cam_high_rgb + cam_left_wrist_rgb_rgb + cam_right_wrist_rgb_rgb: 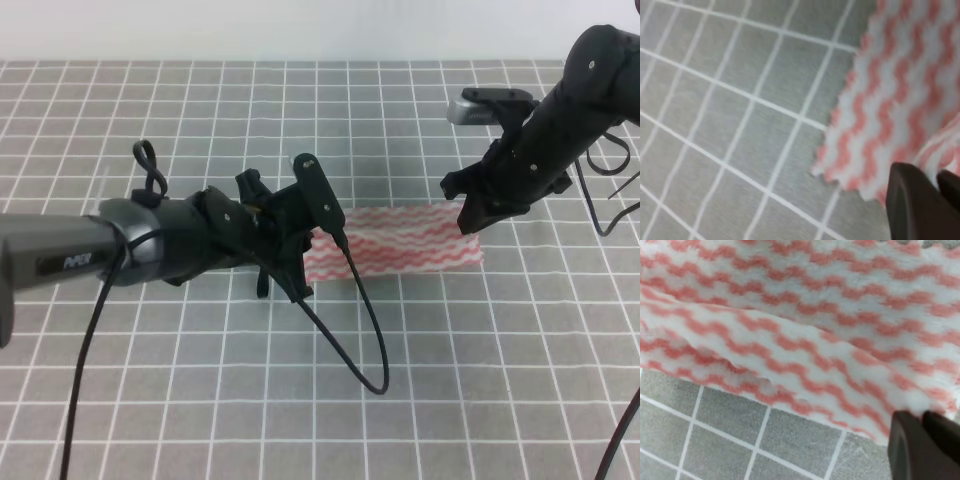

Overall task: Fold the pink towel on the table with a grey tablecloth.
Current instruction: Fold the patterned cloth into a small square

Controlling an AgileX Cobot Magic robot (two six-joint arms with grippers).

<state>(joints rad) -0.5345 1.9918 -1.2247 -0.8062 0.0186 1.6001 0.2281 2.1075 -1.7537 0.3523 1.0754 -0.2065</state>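
Observation:
The pink towel [400, 245] lies as a doubled strip on the table with a grey tablecloth [300, 110], between my two grippers. My left gripper [303, 262] sits at the strip's left end; in the left wrist view its fingers [910, 200] stand close together with a raised layer of the pink towel [890, 85] running in between them. My right gripper [472, 218] is at the strip's right end. In the right wrist view its fingertips [907, 445] are pinched at the edge of the pink towel [805, 315], whose upper layer bulges over the lower one.
A black cable [350, 320] loops from the left arm over the grid cloth in front of the towel. Another cable [605, 215] hangs by the right arm. The white back wall [300, 30] borders the table's far edge.

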